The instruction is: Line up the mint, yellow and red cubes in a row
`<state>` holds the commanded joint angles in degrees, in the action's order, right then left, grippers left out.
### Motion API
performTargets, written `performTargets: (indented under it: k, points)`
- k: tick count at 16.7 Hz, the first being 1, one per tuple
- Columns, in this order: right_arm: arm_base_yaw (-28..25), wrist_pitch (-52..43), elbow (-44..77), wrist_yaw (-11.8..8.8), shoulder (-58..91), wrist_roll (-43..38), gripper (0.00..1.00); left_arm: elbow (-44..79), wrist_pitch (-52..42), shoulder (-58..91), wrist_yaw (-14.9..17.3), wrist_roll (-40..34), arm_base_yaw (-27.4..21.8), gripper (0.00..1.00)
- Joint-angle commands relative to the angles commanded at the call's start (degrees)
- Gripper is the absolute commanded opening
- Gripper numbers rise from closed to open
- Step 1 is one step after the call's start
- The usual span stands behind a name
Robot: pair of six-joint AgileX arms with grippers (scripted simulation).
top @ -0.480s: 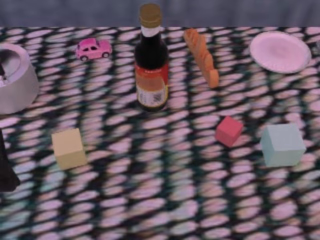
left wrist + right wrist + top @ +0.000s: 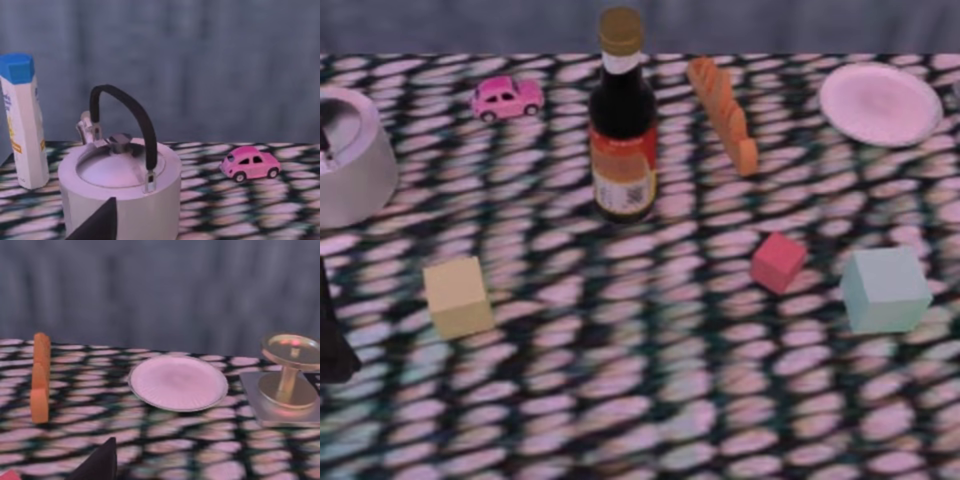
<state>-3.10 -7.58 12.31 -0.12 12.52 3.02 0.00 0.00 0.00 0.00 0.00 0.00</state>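
Nothing has shifted in the last half second, so we judge the lining-up not yet begun. The mint cube [image 2: 885, 289] sits at the top view's right edge with the smaller red cube [image 2: 778, 262] just beside it; the yellow cube [image 2: 457, 296] lies well apart at left. All three are plain, matte and sharp-edged. Behind stand a glossy sauce bottle [image 2: 623, 120], a pink toy car [image 2: 507, 98] and a metal kettle [image 2: 122, 192]. Our left gripper [image 2: 332, 345] waits at the left edge; whether our grippers are open, we cannot tell.
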Motion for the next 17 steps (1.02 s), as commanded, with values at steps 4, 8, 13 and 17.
performTargets:
  k: [4,8,13,17]
  points:
    - [-3.87,-10.66,17.36,0.16,20.34,4.10,1.00,0.00,0.00,0.00,0.00,0.00,0.00,1.00]
    - [-8.46,-23.69,37.41,0.26,47.73,8.93,1.00,0.00,0.00,0.00,0.00,0.00,0.00,1.00]
    - [-14.24,-39.83,61.22,0.16,79.59,14.86,1.00,0.00,0.00,0.00,0.00,0.00,0.00,1.00]
    - [-18.14,-50.08,77.76,0.11,99.01,18.87,1.00,0.00,0.00,0.00,0.00,0.00,0.00,1.00]
